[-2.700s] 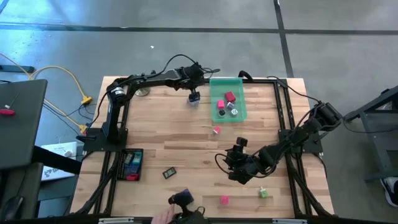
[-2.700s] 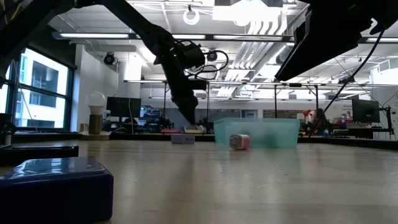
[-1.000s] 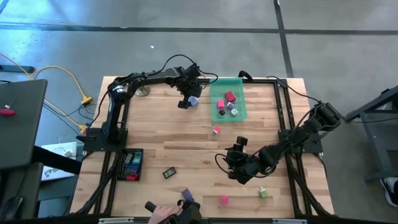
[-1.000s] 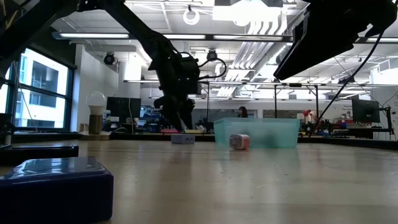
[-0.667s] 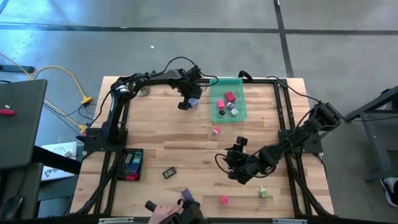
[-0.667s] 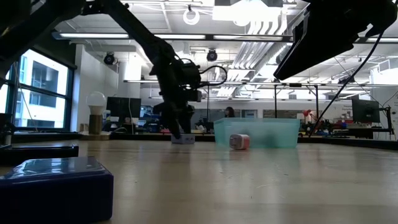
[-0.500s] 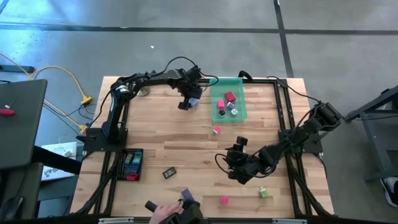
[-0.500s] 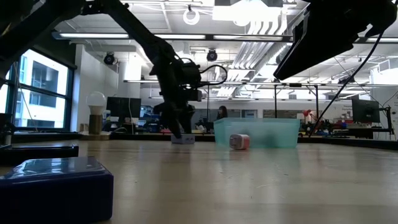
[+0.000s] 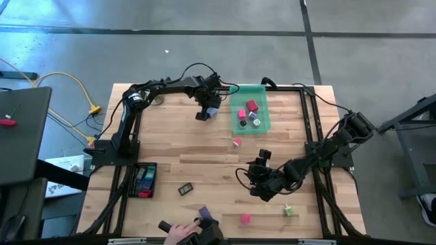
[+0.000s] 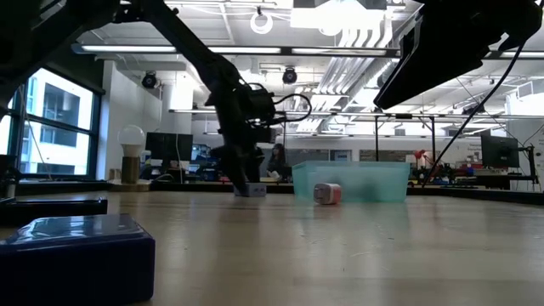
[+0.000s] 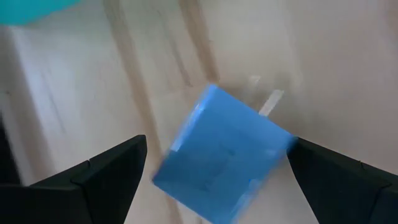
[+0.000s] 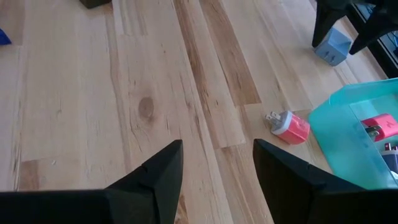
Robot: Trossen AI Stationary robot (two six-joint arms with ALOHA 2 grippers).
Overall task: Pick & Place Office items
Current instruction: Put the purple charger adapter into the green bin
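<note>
Pale wood table point(image 9: 204, 156), translucent teal-green tray point(image 9: 261, 92), a blue block point(image 11: 221, 155) — and a pink-red plug point(image 12: 290, 127).

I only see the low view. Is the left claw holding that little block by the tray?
Observer: Not yet. Its wrist view shows the left claw open, with the blue block between its fingers.
Operator: What's inside the tray?
Observer: From above, the tray holds a red piece, a pink one and more small bits.
Operator: Where's the other claw?
Observer: The right claw is open and empty, over the near right part of the table.
</note>
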